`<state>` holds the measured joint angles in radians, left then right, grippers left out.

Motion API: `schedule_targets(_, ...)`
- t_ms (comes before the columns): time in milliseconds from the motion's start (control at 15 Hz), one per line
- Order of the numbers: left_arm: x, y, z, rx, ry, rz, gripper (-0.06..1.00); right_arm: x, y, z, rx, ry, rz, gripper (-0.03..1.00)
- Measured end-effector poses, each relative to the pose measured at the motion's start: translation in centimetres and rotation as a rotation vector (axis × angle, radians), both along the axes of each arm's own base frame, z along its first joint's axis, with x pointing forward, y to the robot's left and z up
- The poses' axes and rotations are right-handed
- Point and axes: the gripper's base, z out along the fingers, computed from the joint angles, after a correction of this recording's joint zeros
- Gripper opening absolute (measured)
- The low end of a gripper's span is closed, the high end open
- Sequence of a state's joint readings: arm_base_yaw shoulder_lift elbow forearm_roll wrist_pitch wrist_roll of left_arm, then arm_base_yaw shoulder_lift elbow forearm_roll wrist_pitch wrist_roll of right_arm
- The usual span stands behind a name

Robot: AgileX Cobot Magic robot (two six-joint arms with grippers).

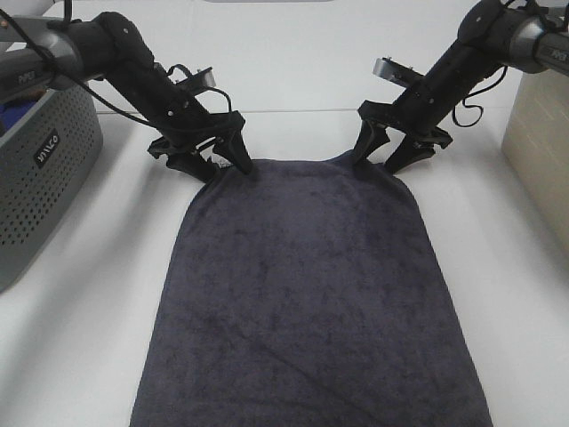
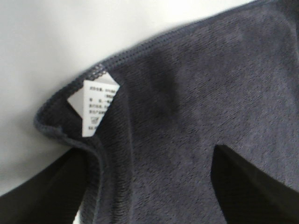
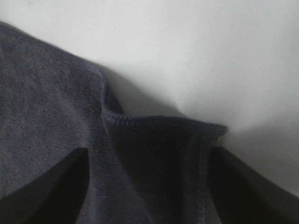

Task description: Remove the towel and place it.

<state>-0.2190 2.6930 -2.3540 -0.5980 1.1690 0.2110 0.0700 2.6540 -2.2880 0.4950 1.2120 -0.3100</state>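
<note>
The dark charcoal towel (image 1: 311, 302) lies spread flat on the white table (image 1: 80, 347), running from the far middle to the near edge of the exterior high view. My left gripper (image 1: 227, 167) stands over its far left corner, jaws apart. In the left wrist view that corner of the towel (image 2: 196, 93) with its white tag (image 2: 93, 107) sits between the fingers (image 2: 42, 196) of the left gripper (image 2: 149, 191). My right gripper (image 1: 376, 165) straddles the far right corner, jaws apart. In the right wrist view a raised fold of the towel (image 3: 154, 154) fills the right gripper (image 3: 149, 186).
A grey perforated basket (image 1: 44, 178) stands at the left edge of the table. At the right edge is a beige box (image 1: 538, 133). Bare white table shows on both sides of the towel and behind the grippers.
</note>
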Motion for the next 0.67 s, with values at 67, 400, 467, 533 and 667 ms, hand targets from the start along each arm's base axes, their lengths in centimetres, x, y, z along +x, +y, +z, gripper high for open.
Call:
schedule_targets(67, -0.05, -0.36, 0.01, -0.001, 0.002, 0.009, 0.69, -0.09, 0.50, -0.03, -0.008, -0.001, 0.013, 0.66)
schedule_targets(400, 0.06, -0.16, -0.43, 0.024, 0.000, 0.023, 0.38, -0.23, 0.75, -0.43, -0.058, -0.002, 0.040, 0.37)
schedule_targets(467, 0.03, -0.11, -0.89, 0.032, 0.005, 0.019, 0.20, -0.24, 0.66, -0.63, -0.069, 0.001, 0.042, 0.26)
schedule_targets(533, 0.03, -0.10, -0.89, 0.033, 0.005, 0.019, 0.07, -0.24, 0.63, -0.64, -0.071, 0.001, 0.043, 0.14)
schedule_targets(667, 0.01, -0.16, -0.92, 0.039, 0.000, 0.013, 0.02, -0.23, 0.61, -0.67, -0.075, -0.001, 0.043, 0.01)
